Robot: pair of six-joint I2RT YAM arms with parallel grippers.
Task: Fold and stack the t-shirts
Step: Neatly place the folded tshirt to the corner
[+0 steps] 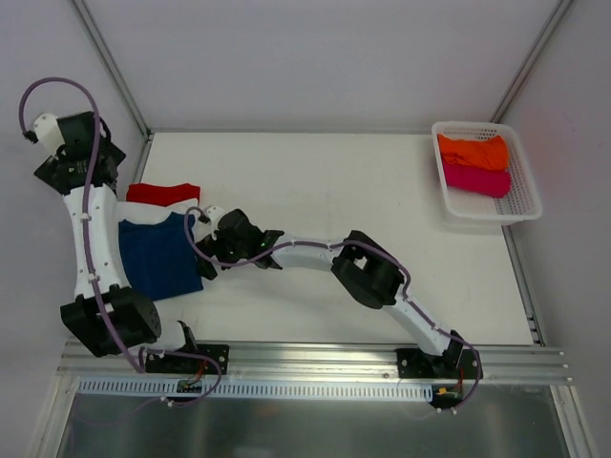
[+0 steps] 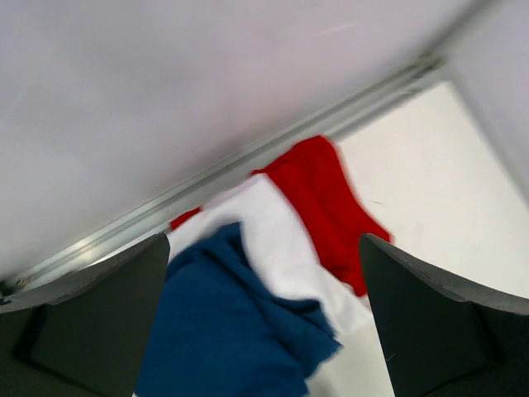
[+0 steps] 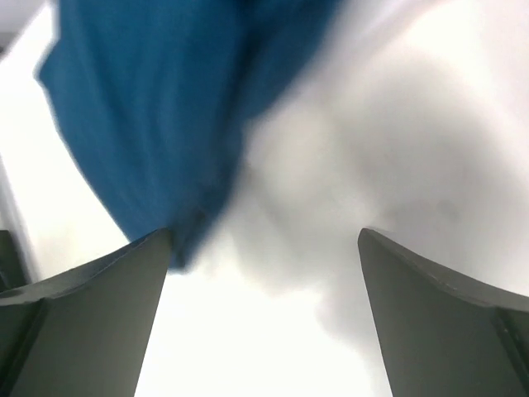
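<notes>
Scanning from the overhead view: white table (image 1: 334,191), the two arms both reaching toward its left side.

- Left arm (image 1: 89,239) runs along the left edge, its wrist up by the far-left corner. Right arm (image 1: 382,277) stretches across the table from its base to the stack.
- Navy tee (image 1: 158,258): folded to a rough rectangle on the left part of the table, top of a stack. Long axis runs near-to-far, slightly skewed. Collar end not discernible.
- White mesh basket (image 1: 523,196): far-right corner, well apart from the stack.
- Red tee (image 1: 164,193): bottom layer, showing as a band beyond the navy's far edge, long axis left-right.
- White tee (image 2: 277,219): between navy and red, showing as a strip at the far side.
- Orange tee (image 1: 473,151) and magenta tee (image 1: 477,179): folded in the basket, touching, both lying across it, orange farther back.
- Left gripper (image 2: 264,244): fingers spread wide, above the stack, nothing between them.
- Right gripper (image 3: 264,240): fingers spread wide at the navy's right edge, gripping nothing. The cloth's edge meets one finger (image 3: 124,298) in the blurred wrist view; contact cannot be told.
</notes>
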